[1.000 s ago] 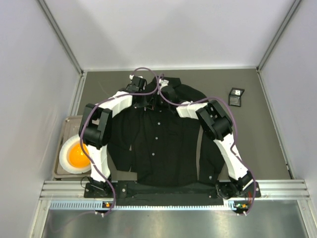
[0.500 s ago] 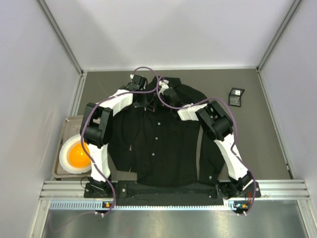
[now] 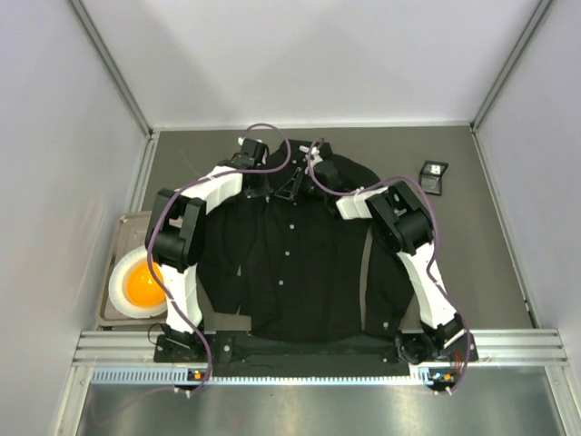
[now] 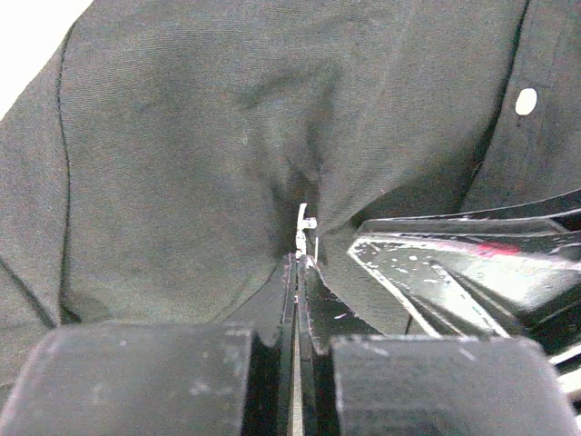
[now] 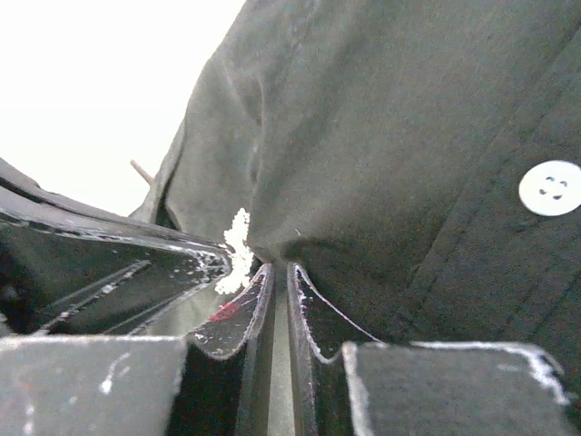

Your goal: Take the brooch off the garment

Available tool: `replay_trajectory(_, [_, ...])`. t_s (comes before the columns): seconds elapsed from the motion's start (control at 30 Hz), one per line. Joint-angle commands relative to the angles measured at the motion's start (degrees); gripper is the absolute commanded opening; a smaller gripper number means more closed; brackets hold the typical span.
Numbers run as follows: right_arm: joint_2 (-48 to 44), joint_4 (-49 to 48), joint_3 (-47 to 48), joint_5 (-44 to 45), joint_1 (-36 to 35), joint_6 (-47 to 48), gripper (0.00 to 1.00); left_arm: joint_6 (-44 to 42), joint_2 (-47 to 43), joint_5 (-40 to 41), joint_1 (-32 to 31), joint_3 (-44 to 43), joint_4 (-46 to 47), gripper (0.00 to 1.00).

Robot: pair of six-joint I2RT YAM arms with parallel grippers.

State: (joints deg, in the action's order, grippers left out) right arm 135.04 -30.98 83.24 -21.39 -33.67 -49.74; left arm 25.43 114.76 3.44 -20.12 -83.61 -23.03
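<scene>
The black garment (image 3: 300, 263) lies flat with its collar at the far side. Both grippers meet at its upper chest. My left gripper (image 3: 271, 188) is shut; in the left wrist view its tips (image 4: 302, 259) pinch a thin white piece, the brooch (image 4: 302, 232), seen edge-on against a pulled-up fold. In the right wrist view the jagged white brooch (image 5: 238, 252) sits at the left gripper's glossy fingertip (image 5: 195, 259). My right gripper (image 3: 293, 185) is nearly shut just beside the brooch, a narrow gap between its tips and no fold held.
A small black square box (image 3: 433, 177) lies at the far right of the table. A white bowl with orange contents (image 3: 136, 283) sits on a tray (image 3: 116, 238) at the left edge. White buttons (image 5: 550, 188) run down the placket. The enclosure walls stand close on three sides.
The right wrist has shifted a little to the right, moving away from the left gripper with no fold pinched. The left arm has barely moved.
</scene>
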Motion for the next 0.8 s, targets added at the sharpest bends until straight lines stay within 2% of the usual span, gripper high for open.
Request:
replay_trajectory(0.0, [-1.0, -7.3, 0.3, -5.3, 1.3, -8.0, 0.11, 0.1, 0.2, -2.7, 0.0, 2.6, -1.3, 0.0])
replay_trajectory(0.27, [3.6, -11.0, 3.8, -8.5, 1.2, -12.5, 0.12, 0.1, -0.6, -2.9, 0.1, 3.5, -0.4, 0.0])
replay_trajectory(0.43, [5.4, -10.1, 5.6, -9.0, 1.0, -12.7, 0.11, 0.1, -0.8, -3.2, 0.2, 3.5, -0.3, 0.0])
replay_trajectory(0.63, [6.5, -10.2, 6.3, -9.5, 0.7, -12.6, 0.05, 0.1, -0.8, -3.2, 0.2, 3.6, -0.1, 0.0])
replay_trajectory(0.77, [6.0, -11.8, 5.2, -9.2, 0.6, -13.1, 0.07, 0.1, -0.7, -3.2, 0.3, 3.7, 0.1, 0.0])
